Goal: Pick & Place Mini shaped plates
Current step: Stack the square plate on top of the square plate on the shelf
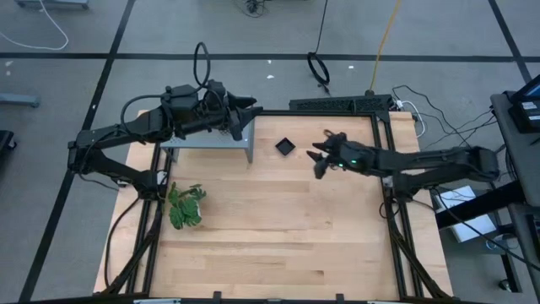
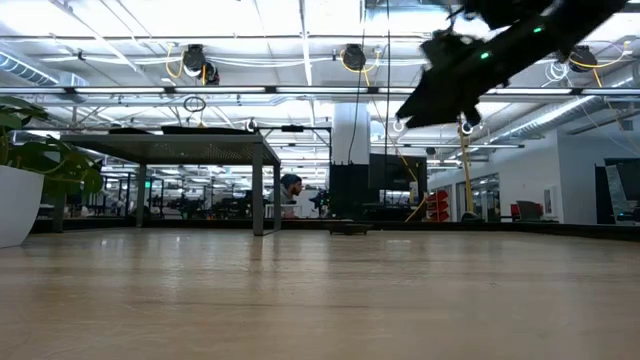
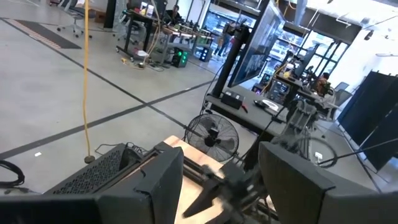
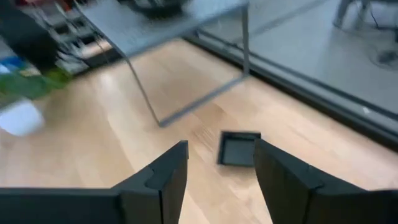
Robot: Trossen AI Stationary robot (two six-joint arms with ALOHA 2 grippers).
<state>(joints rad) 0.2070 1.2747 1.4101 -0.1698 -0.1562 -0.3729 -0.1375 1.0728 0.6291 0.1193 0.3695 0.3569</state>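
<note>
The right gripper hangs above the table with its fingers partly open and empty, just beside the one plate I can count – a square one, flat on the wood near the shelf. The left gripper sits over that shelf, open too. One plant. If the descent lands off-centre, a finger could hit the rim and skid the plate away
</note>
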